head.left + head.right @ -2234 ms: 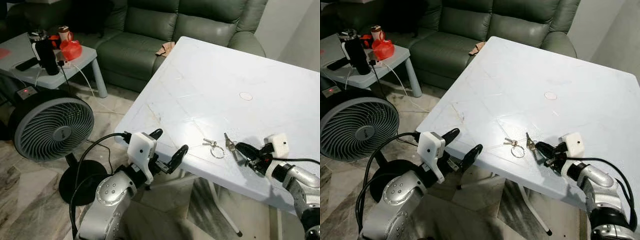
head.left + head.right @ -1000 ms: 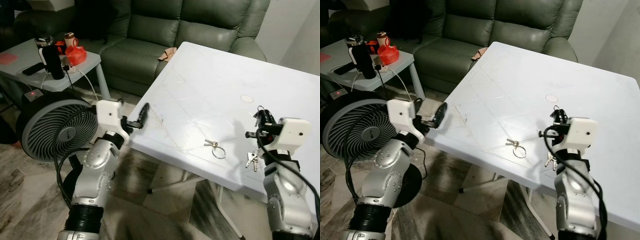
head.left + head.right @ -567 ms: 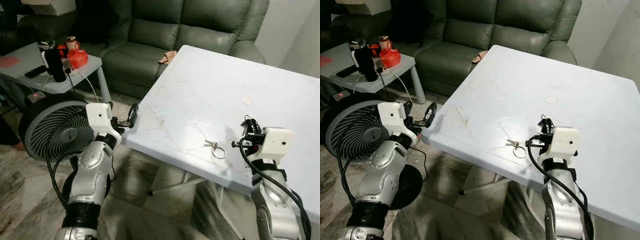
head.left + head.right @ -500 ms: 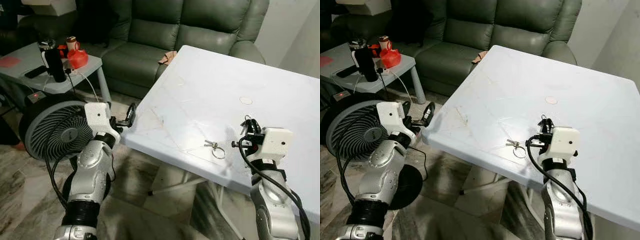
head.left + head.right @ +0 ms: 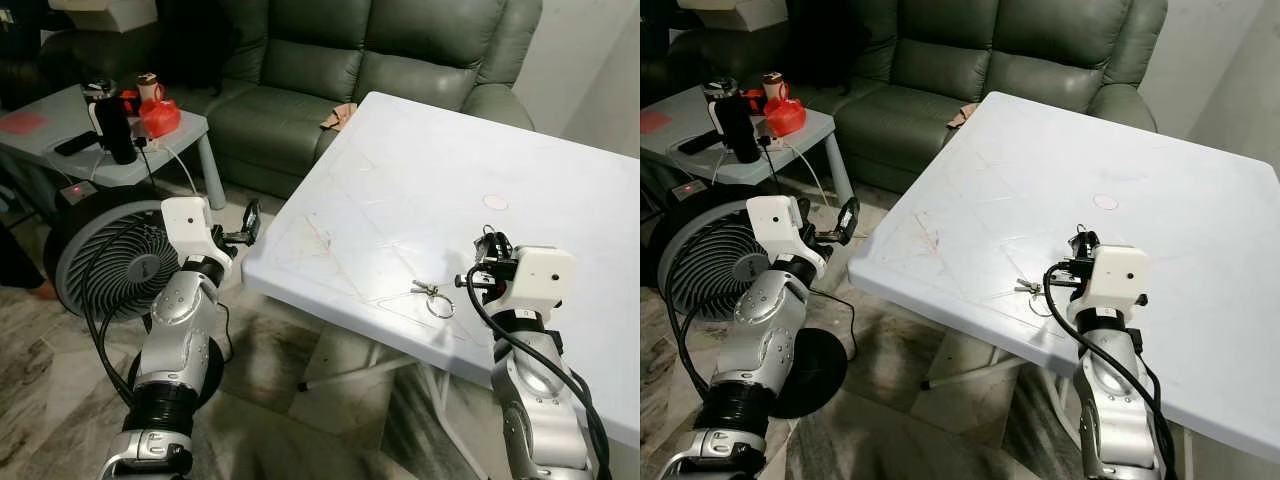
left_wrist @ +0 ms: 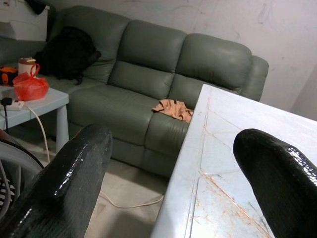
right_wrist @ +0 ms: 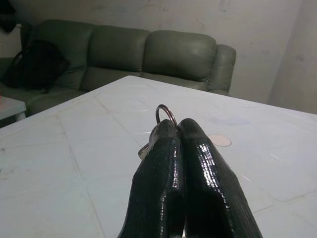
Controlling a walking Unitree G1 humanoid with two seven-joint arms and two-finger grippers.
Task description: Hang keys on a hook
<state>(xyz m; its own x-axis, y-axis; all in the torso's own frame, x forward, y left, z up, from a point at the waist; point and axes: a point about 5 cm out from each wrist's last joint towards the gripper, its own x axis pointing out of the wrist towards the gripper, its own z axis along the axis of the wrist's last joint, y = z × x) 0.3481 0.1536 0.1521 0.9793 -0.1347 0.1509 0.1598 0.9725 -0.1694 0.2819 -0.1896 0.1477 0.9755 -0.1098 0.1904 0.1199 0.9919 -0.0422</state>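
Observation:
My right gripper [image 5: 487, 252] is raised just above the white table [image 5: 400, 170], near its front right part. It is shut on a bunch of keys, whose metal ring [image 7: 166, 113] sticks out above the closed fingertips [image 7: 190, 130]. A second key ring [image 5: 432, 297] lies flat on the table, just left of that gripper. My left gripper [image 5: 248, 220] hangs in the air off the table's left front corner. In the left wrist view its two black fingers [image 6: 69, 183] stand wide apart, open with nothing between them.
A green leather sofa [image 5: 330, 60] runs along the back, with an orange cloth [image 6: 173, 108] on its seat. To the left stands a round floor fan [image 5: 100, 260]. Behind it, a low side table [image 5: 60, 125] carries a black bottle [image 5: 112, 125] and a red bag [image 5: 160, 115].
My right gripper has risen from the table top with the keys and now holds them up. My left arm has drawn back to the left, away from the table edge. The camera has shifted slightly.

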